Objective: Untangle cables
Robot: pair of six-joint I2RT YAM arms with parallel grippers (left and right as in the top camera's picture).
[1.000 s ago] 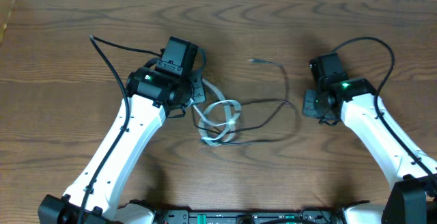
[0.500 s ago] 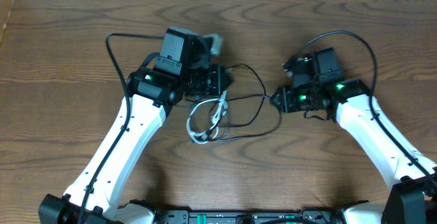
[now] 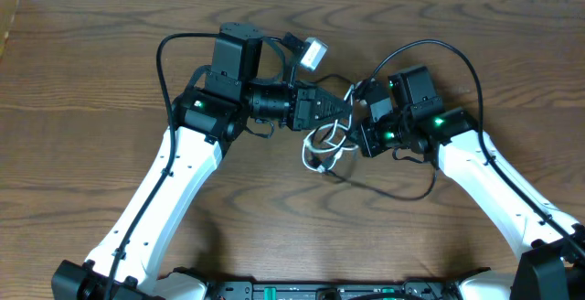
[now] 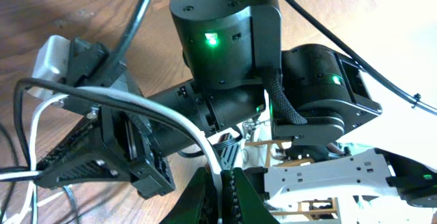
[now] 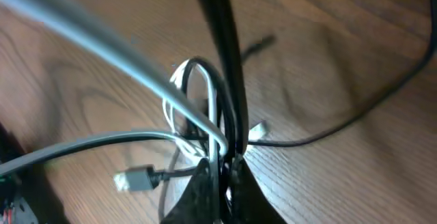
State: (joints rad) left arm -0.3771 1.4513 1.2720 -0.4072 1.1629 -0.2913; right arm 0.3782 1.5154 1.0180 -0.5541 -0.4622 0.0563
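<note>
We see both arms reaching in toward the middle of the wooden surface (image 3: 82, 71), their wrists nearly meeting over the tangle. The left gripper (image 4: 220, 177) has its fingers pressed together on the white cable (image 3: 325, 146). In the left wrist view this cable curves in from the left, crosses in front of the other arm and ends in the pinch. The right gripper (image 5: 226, 171) has its fingers together as well. In the right wrist view the black cable (image 3: 411, 195) drops from the top edge straight into the narrow slit between them, so we read it as clamped there. The white cable bends into the same spot, and we cannot tell whether it is caught too. From overhead, the white cable gathers in a few small loops just below the two grippers, close beside the right fingers; we cannot tell whether the loops touch the surface. The black cable passes through those loops and then trails off to the right across the surface in a loose curve under the right forearm. A small grey plug (image 5: 130, 179) on a dark lead lies on the surface near the loops. A white block (image 3: 313, 53) shows just beyond the left wrist, and we cannot tell what it belongs to.
</note>
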